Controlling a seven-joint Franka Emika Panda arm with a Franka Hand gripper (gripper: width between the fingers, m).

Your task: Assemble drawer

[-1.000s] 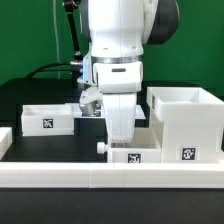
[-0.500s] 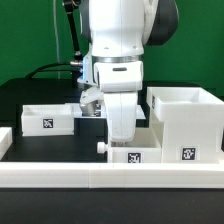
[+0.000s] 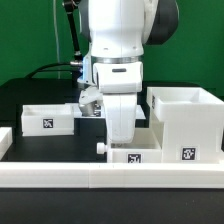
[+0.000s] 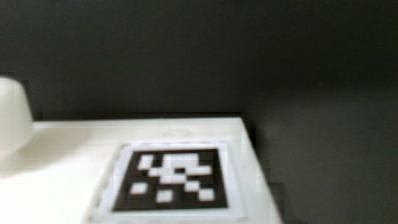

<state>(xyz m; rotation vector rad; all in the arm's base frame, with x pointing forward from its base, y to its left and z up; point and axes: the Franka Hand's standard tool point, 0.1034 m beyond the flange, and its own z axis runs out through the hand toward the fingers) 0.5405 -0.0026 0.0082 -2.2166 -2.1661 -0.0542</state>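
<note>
In the exterior view my gripper (image 3: pixel 121 140) reaches straight down onto a small white knobbed tray (image 3: pixel 143 155) in the front middle. Its fingertips are hidden behind the hand and the tray, so I cannot tell whether they are open or shut. The tray's knob (image 3: pixel 101 147) sticks out toward the exterior view's left. The tall box casing (image 3: pixel 186 122) stands just right of it, open side up. A second small tray (image 3: pixel 45 118) lies at the left. The wrist view shows a blurred white tagged surface (image 4: pixel 71 150) very close, with no fingers in sight.
A long low white border rail (image 3: pixel 60 176) runs along the front of the black table (image 3: pixel 20 95). A white rounded shape (image 4: pixel 9 115) sits at the wrist view's edge. Cables hang behind the arm.
</note>
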